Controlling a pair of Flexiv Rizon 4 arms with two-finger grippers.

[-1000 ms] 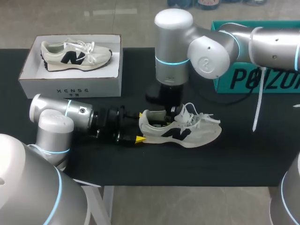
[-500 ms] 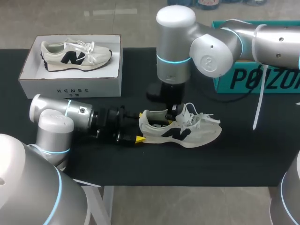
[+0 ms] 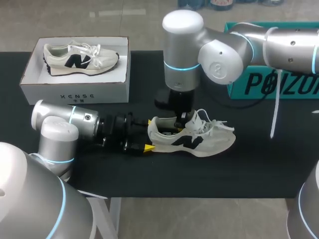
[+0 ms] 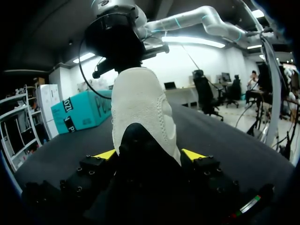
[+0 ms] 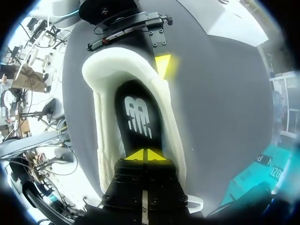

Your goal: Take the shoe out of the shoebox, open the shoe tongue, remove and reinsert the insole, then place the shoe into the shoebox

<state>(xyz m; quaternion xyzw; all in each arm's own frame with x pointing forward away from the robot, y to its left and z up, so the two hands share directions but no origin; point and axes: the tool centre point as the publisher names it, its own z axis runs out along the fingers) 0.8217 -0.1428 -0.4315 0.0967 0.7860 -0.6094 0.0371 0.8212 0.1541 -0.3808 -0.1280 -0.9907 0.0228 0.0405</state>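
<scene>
A cream and black shoe point(image 3: 199, 142) lies on its sole on the black table point(image 3: 149, 174), toe to the right. My left gripper point(image 3: 148, 134) lies low at the shoe's back, shut on its heel point(image 4: 140, 108), with a yellow tip pressed to each side. One of those fingertips point(image 5: 164, 65) shows against the heel in the right wrist view. My right gripper point(image 3: 182, 118) comes down from above into the shoe's mouth. Its tips point(image 5: 146, 154) are shut together just over the black insole point(image 5: 138, 117), which lies flat inside. The laces point(image 3: 212, 124) are loose.
A white shoebox point(image 3: 75, 92) stands at the back left with a second matching shoe point(image 3: 79, 59) in it. A teal box point(image 3: 269, 84) is at the back right. A white strap point(image 3: 273, 114) hangs from my right arm.
My right arm's upper joints swayed slightly right, then back left. The shoe and my left gripper have not moved.
</scene>
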